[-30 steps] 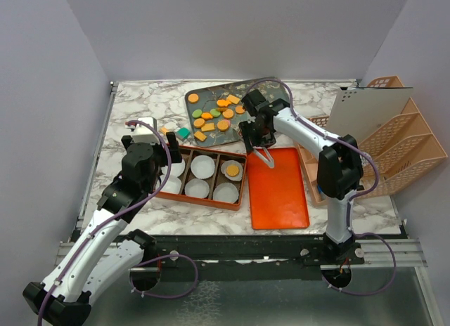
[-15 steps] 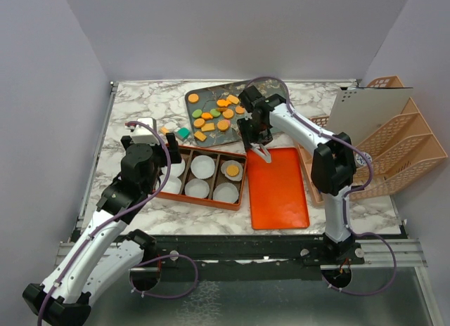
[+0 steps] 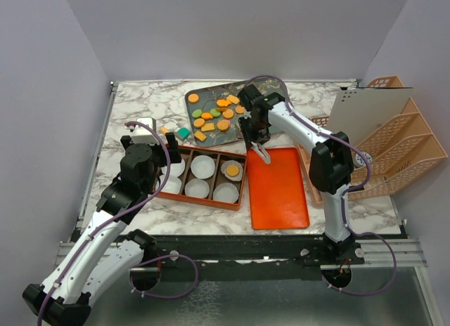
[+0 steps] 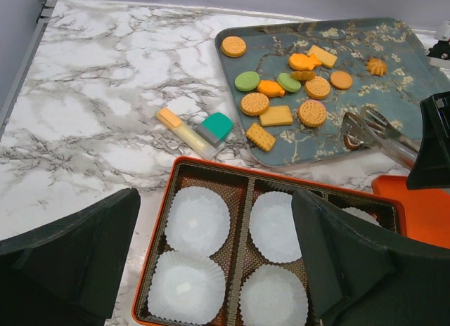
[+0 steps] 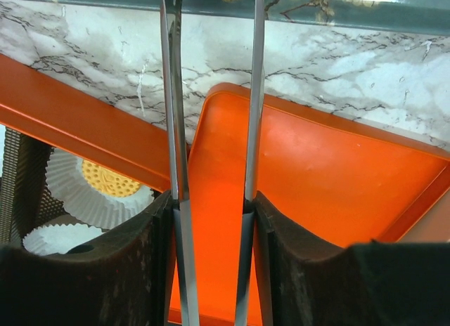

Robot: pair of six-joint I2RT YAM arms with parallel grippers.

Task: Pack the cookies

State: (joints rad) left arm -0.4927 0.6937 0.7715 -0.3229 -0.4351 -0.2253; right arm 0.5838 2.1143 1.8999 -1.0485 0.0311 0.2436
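Currently, right fingers (image 5: 112,270) clenched on slim steel tongs (image 5: 171,94), tips pointing to the wrist frame's top, where small orange and green cookies (image 4: 311,112) lie on a blue-grey floral tray (image 4: 404,87). Left fingers (image 4: 351,256) released wide above the orange compartmented box (image 4: 211,164) of white paper cups (image 4: 197,220); right arm judged nearer the cookies.

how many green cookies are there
2. Both lie on the tray, an orange cookie between them: one green cookie to its left, the other to its right. The tray's right edge is partly hidden.
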